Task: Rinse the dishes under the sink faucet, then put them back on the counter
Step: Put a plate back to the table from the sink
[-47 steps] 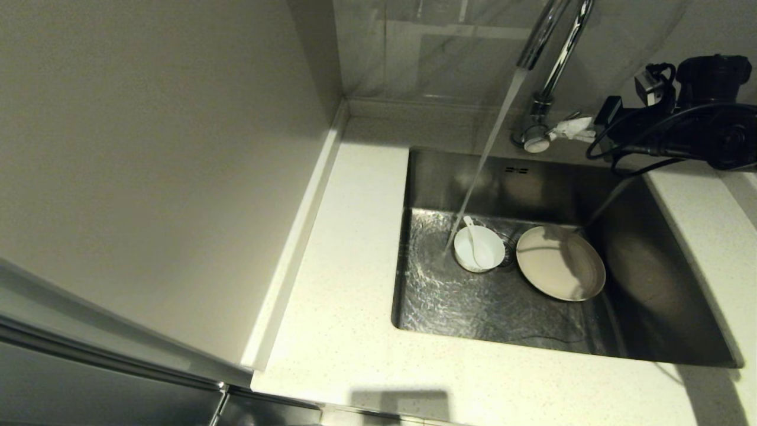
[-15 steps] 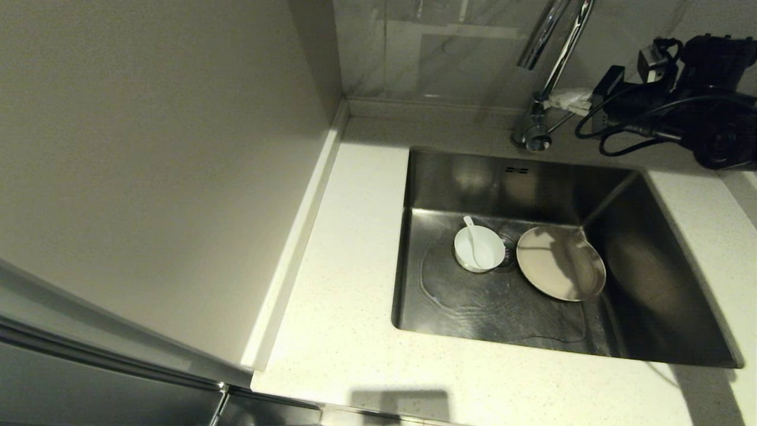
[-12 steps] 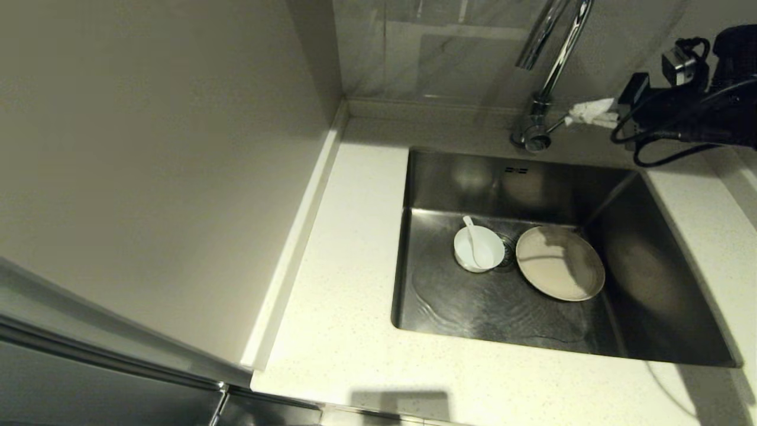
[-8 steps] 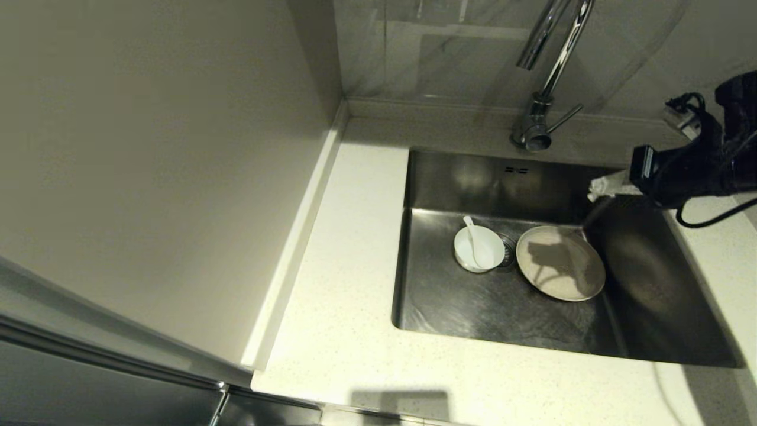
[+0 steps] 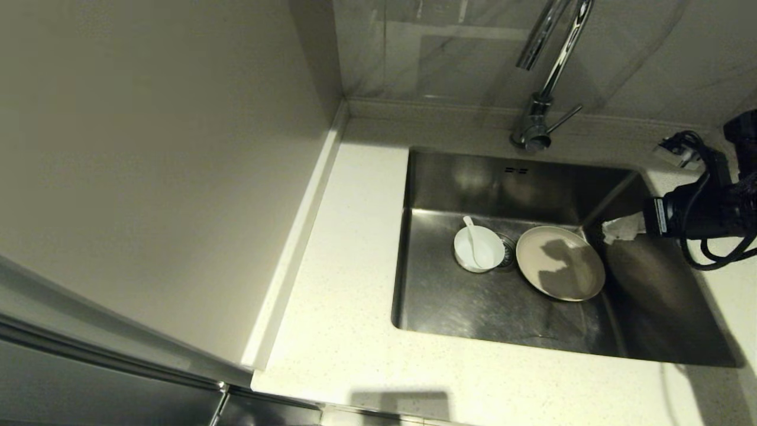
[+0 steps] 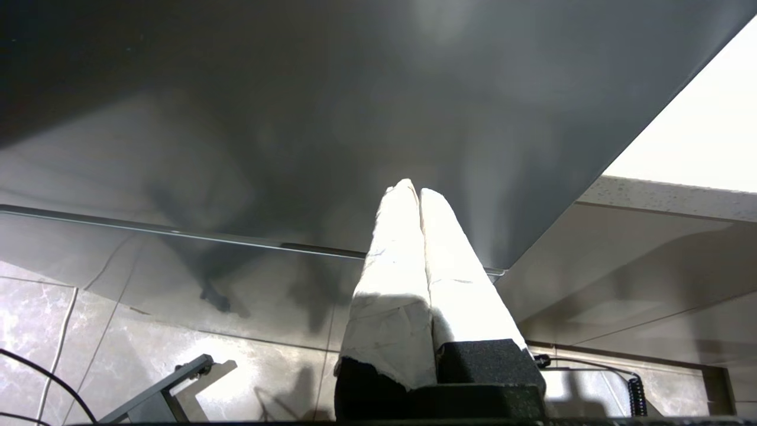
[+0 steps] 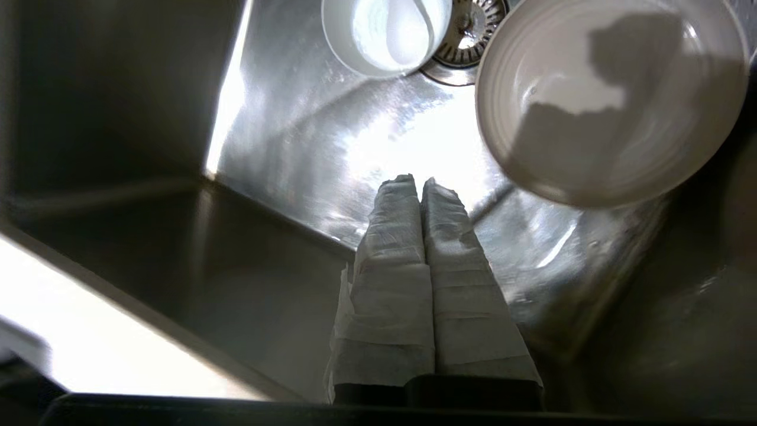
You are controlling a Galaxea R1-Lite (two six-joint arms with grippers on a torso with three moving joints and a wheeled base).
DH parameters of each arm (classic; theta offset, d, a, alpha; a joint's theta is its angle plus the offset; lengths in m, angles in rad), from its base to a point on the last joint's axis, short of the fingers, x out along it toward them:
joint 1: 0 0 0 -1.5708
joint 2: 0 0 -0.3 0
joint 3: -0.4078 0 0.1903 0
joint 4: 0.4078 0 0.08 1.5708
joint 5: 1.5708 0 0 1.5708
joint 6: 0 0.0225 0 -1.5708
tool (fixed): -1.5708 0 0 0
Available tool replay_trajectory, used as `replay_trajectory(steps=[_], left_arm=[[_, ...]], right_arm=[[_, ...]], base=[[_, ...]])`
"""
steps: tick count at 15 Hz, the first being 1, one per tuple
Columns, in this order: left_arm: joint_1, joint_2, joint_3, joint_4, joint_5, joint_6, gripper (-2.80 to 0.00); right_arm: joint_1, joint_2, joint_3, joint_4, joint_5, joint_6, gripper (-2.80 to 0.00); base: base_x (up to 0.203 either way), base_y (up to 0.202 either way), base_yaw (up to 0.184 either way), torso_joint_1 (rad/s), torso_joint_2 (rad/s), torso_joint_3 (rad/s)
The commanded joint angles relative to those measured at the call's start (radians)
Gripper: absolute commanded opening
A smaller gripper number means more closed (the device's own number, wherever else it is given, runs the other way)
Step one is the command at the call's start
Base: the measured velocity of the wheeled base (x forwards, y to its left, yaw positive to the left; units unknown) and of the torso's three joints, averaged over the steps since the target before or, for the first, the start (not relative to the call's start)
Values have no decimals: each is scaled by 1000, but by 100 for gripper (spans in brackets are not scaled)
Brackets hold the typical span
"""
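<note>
Pale speckled stone counter (image 5: pixel 343 331) is seen wrapping the sink (image 5: pixel 449 296) on the left, near and right sides, w/ a low raised edge along the far side. Steel basin is set right of centre, deep and square; two small overflow slots are cut in its far wall. Faucet (image 5: pixel 550 65) is mounted at the far rim, chrome gooseneck, thin lever sticking out to the right; no water is seen running. Plate (image 5: pixel 560 263), cream-beige, is laid on the basin floor toward the right, partly shaded by the arm. Bowl (image 5: pixel 479 248), white, is set just left of it, w/ the drain strainer (image 5: pixel 507 251) between them. Spoon (image 5: pixel 473 236) is rested inside the bowl, handle pointing to the far side. Right gripper (image 5: pixel 609 231) is held over the sink's right edge, near the plate's far-right rim, not touching it; its white-wrapped fingers (image 7: pixel 414 284) are pressed together, nothing between them. Left gripper (image 6: pixel 414 189) is parked away from the sink, tips likewise together, empty.
</note>
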Motion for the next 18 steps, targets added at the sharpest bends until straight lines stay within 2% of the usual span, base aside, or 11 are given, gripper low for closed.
replay_trajectory(steps=[1,4,8,10,14,17,18], left_arm=[[0,-3,0,-1,0,-1,-280],[0,-3,0,-1,0,-1,-280],[0,-3,0,-1,0,-1,-280],[0,-3,0,-1,0,-1,-280],[0,-3,0,-1,0,-1,-280],[0,-3,0,-1,0,-1,-280],[0,-3,0,-1,0,-1,-280]], right_arm=[[0,50,4,1,2,-103,-280],[2,118,-15,-29,1,-148,-280],[12,232,-23,-156,-9,-189,-280],[11,298,-29,-208,-41,-250,-280],[12,381,-6,-341,-53,-380,-280],[12,417,19,-376,-74,-471,-280],[14,432,22,-377,-82,-481,-237]], base=[[0,0,0,0,0,0],[0,0,0,0,0,0],[0,0,0,0,0,0],[0,0,0,0,0,0],[0,0,0,0,0,0],[0,0,0,0,0,0],[0,0,0,0,0,0]])
